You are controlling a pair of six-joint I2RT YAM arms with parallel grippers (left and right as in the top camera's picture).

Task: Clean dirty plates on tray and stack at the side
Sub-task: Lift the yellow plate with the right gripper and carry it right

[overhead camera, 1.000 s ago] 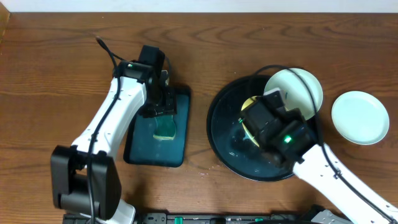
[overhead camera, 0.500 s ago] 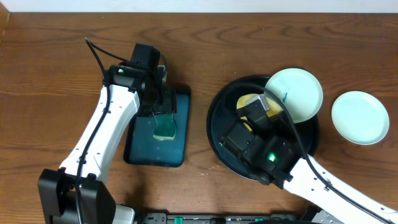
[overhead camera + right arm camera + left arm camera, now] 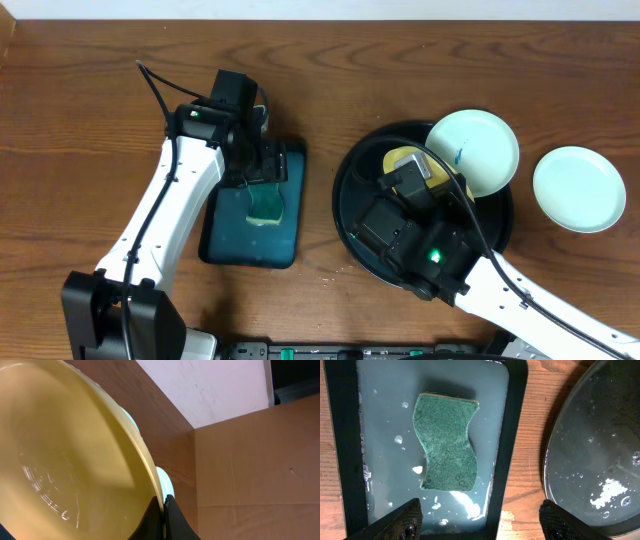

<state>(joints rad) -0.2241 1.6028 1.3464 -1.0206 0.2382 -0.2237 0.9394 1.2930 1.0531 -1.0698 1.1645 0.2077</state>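
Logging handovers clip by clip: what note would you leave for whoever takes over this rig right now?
Left claw open, hovering over the sponge, which lies loose in the wet teal tray.
Right claw shut on the rim of the yellow plate, held over the black tray.
Smeared aqua plate rests on the black tray's far rim. Second aqua plate, no smear visible, sits alone on the table to the right.
Done: apparently one plate set aside.
Left: clean the yellow and smeared plates, then stack them.
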